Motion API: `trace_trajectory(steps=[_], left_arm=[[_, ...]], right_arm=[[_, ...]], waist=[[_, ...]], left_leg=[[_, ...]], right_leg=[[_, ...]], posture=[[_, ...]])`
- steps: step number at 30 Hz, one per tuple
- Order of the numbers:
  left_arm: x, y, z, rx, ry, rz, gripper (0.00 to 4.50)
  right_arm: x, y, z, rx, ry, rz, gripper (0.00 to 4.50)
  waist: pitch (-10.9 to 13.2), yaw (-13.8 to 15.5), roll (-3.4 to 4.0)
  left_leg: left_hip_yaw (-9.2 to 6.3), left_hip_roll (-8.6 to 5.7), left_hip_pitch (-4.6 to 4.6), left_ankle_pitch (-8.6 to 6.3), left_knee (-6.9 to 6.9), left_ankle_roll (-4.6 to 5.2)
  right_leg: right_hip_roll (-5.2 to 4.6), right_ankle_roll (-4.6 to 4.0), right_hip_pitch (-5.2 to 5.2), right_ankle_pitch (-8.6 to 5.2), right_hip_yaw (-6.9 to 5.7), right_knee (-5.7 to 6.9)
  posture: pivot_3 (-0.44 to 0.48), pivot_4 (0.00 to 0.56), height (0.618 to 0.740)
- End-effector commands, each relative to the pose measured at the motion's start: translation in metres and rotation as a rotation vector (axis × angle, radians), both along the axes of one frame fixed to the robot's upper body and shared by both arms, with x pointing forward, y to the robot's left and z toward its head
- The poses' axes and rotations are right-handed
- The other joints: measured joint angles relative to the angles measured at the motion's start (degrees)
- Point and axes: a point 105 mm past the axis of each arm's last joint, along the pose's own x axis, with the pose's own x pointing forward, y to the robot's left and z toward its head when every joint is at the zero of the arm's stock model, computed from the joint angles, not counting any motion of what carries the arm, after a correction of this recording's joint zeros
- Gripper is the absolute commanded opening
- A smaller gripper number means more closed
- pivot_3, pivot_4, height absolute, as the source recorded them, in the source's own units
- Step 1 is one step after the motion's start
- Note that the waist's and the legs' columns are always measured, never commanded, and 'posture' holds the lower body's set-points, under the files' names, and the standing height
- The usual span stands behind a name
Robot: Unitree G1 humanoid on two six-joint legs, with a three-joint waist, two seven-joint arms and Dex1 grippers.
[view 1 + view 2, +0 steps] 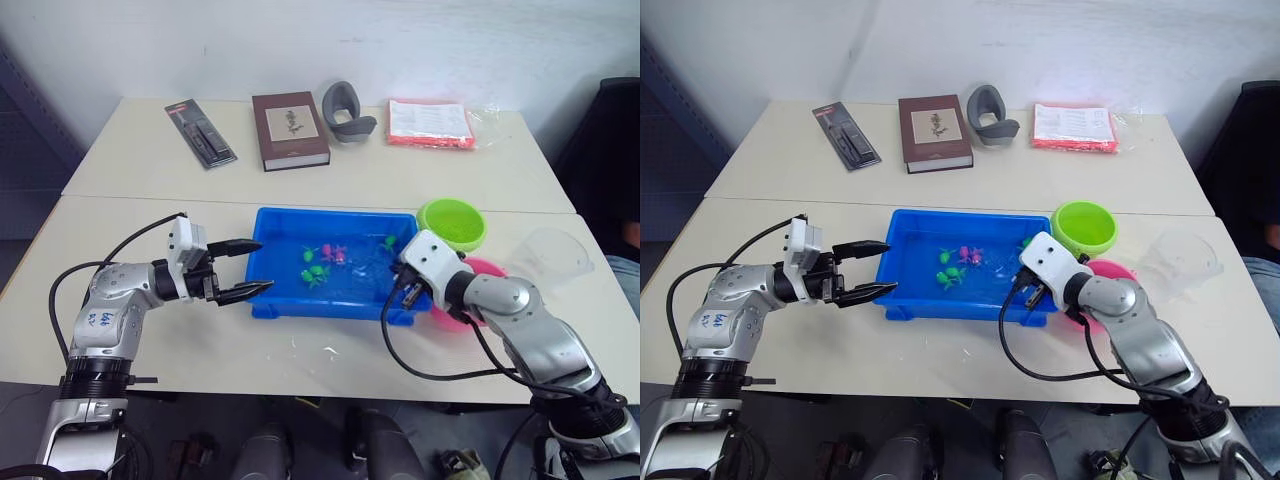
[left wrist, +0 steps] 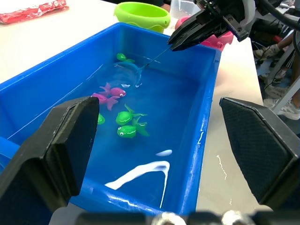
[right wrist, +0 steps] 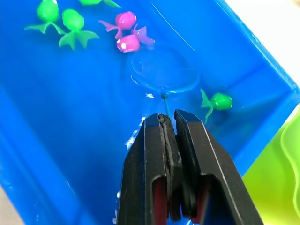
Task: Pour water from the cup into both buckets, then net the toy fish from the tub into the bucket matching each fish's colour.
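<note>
Water fills the blue tub (image 1: 300,300) sitting mid-frame in the left eye view, with the little fish bunched toward its centre: green fish (image 1: 316,274) and a couple of pink fish (image 1: 335,254), plus one more green one (image 3: 216,101) off by itself near the tub's right end.

The right gripper (image 3: 169,123) has its jaws pinched tight on the thin handle of the net (image 3: 164,71). The pale blue hoop is down in the water, between the pink pair and that lone green fish. From the right wrist view the hoop looks like it has nothing in it, though the mesh is so faint under the water I can't swear to it.

The left gripper (image 1: 251,268) is at the tub's left end with its jaws spread wide, gripping nothing, one fingertip just about at the rim.

The green bucket (image 1: 452,223) stands right of the tub toward centre-right of the frame, the pink bucket (image 1: 487,270) just below it and mostly hidden behind the right arm. The clear cup (image 1: 553,255) is at the right edge, beside the pink one.

Along the upper part of the frame there's a brown book (image 1: 289,129), a packaged tool (image 1: 201,133), a grey curved thing (image 1: 346,112) and a red-edged packet (image 1: 431,123).
</note>
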Motion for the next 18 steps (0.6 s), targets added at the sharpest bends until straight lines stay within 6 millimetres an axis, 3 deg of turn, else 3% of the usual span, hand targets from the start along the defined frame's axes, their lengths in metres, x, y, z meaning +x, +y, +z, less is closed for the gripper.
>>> trace_trajectory(steps=[1,9,18], left_arm=[[0.001,0.0,0.006,0.004,-0.029,-0.004,4.44],[0.002,0.0,0.006,0.003,-0.025,-0.01,4.44],[0.004,0.0,0.006,0.003,-0.027,-0.01,4.44]], right_arm=[[-0.007,0.002,0.014,0.064,-0.029,0.017,0.0],[-0.007,-0.007,0.005,-0.114,-0.056,0.027,0.0],[-0.01,0.03,0.001,-0.062,-0.033,0.168,0.0]], waist=[[0.0,0.0,0.0],[0.0,0.0,0.0],[0.0,-0.1,0.0]], left_leg=[[0.0,0.0,0.0,0.0,0.0,0.0],[0.02,-0.02,0.01,-0.01,0.0,0.01],[0.02,-0.01,0.02,0.0,0.0,0.01]], right_leg=[[0.0,0.0,0.0,0.0,0.0,0.01],[0.01,0.0,0.0,0.0,-0.01,0.0],[0.04,0.0,0.0,0.0,-0.06,0.01]], posture=[[0.0,0.15,0.74],[0.0,0.15,0.74],[0.0,0.15,0.74]])
